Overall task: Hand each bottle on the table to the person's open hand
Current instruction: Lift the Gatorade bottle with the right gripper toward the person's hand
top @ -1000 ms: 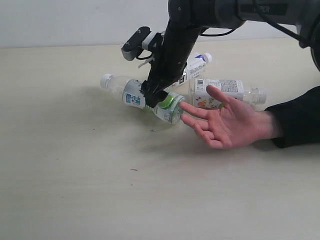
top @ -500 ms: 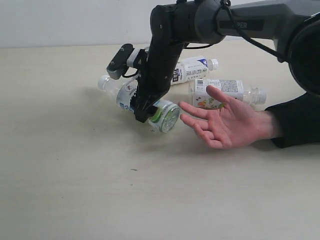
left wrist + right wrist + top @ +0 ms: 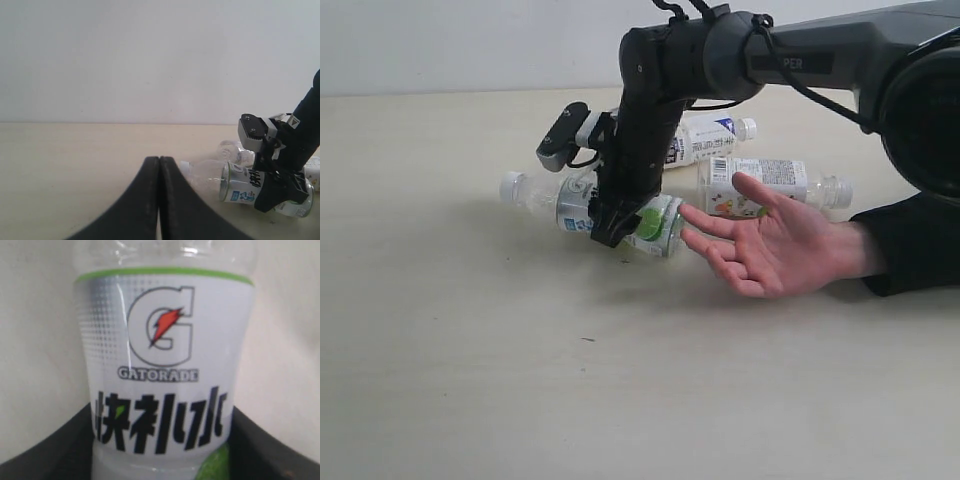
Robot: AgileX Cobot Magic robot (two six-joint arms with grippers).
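Observation:
A clear bottle with a white and green-lime label (image 3: pixel 572 208) lies on the table (image 3: pixel 470 350), white cap pointing left. My right gripper (image 3: pixel 625 225) comes down over its labelled body, and the fingers (image 3: pixel 265 452) press both sides of the bottle (image 3: pixel 165 340). The left wrist view shows the same bottle (image 3: pixel 240 184) under that arm. The person's open hand (image 3: pixel 770 245) rests palm up just right of it. Two more bottles lie behind: a white-labelled one (image 3: pixel 705 138) and one with a printed label (image 3: pixel 770 180). My left gripper (image 3: pixel 159 161) is shut and empty, away from the bottles.
The person's black sleeve (image 3: pixel 910 245) lies along the right edge of the table. My right arm's wrist camera (image 3: pixel 563 137) sticks out to the left above the bottle. A pale wall (image 3: pixel 150 60) rises behind the table.
My right arm shifted left and lower over the green-lime bottle. Its fingers narrowed onto the body, and the bottle swung so its cap end sits further left and lower.

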